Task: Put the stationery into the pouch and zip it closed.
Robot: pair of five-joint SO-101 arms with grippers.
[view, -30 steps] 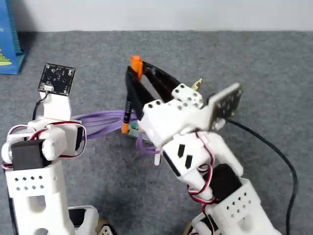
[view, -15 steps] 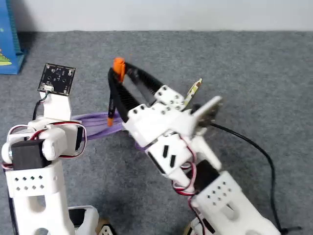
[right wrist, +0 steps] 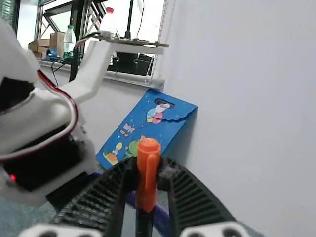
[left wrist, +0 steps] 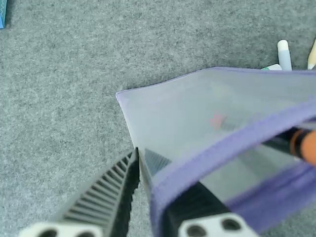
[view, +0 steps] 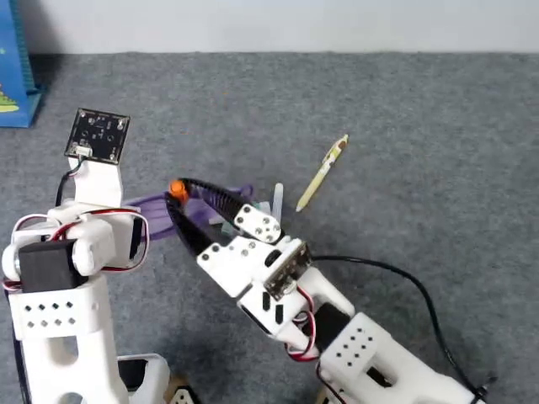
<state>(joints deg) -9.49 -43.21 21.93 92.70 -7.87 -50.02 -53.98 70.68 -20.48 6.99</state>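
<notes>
The step in hand is putting a pen in. The right gripper (view: 181,202) squeezes tight on the orange pen (view: 178,189), right at the mouth of the purple pouch (left wrist: 197,113). The left gripper (left wrist: 139,165) pinches the pouch's edge shut between its fingers. Next, I think, the right gripper lets go and the pen drops into the pouch. A yellow pen (view: 322,172) lies on the carpet (view: 421,109).

Pouch (left wrist: 197,108) open, orange marker (view: 178,190) at mouth; pen (view: 322,172) apart.
</notes>
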